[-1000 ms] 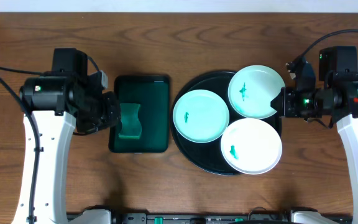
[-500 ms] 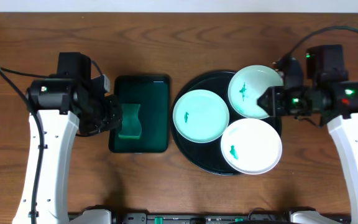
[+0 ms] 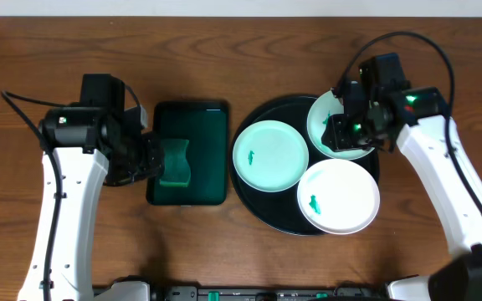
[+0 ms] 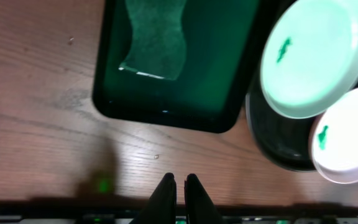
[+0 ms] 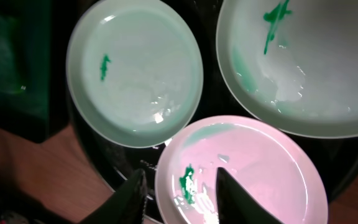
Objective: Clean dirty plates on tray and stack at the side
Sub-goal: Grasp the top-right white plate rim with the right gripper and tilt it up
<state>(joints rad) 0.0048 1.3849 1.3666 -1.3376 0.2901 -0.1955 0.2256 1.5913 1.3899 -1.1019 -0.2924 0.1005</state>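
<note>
Plates (image 3: 270, 155), three small round white ones with a mint tint, all lie on the large round black raised-rim tray (image 3: 256, 199), each green-smeared. Right hand (image 5: 180, 196) hangs above the tray, fingers (image 5: 134, 193) spread, empty. Left hand (image 4: 179, 190), left of the tray, pressed together, empty. Judged step: first pick. Next: align on one rim, close.

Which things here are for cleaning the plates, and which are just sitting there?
For the job: left mint-white round plate, far mint-white round plate, near mint-white round plate, all green-smeared; large round black tray; probably the green sponge, for wiping.
Just lying about: rectangular dark green tray holding the sponge; brown wooden table.
</note>
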